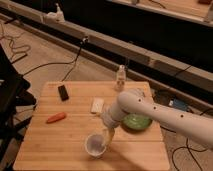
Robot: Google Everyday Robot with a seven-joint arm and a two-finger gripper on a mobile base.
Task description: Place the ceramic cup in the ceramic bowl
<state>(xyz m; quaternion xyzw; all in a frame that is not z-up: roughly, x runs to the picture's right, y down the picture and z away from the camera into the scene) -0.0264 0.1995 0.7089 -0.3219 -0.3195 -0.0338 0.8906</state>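
The white ceramic cup (95, 144) stands upright near the front edge of the wooden table (55, 137). The green ceramic bowl (136, 121) with a dark rim sits to its right, partly hidden behind my white arm (150, 111). My gripper (108, 135) hangs at the end of the arm, right at the cup's right rim.
A small clear bottle (120, 77) stands at the table's back edge. A black rectangular object (63, 92) lies at the back left, a white block (97, 105) in the middle, an orange carrot (55, 118) at the left. Cables run over the floor behind.
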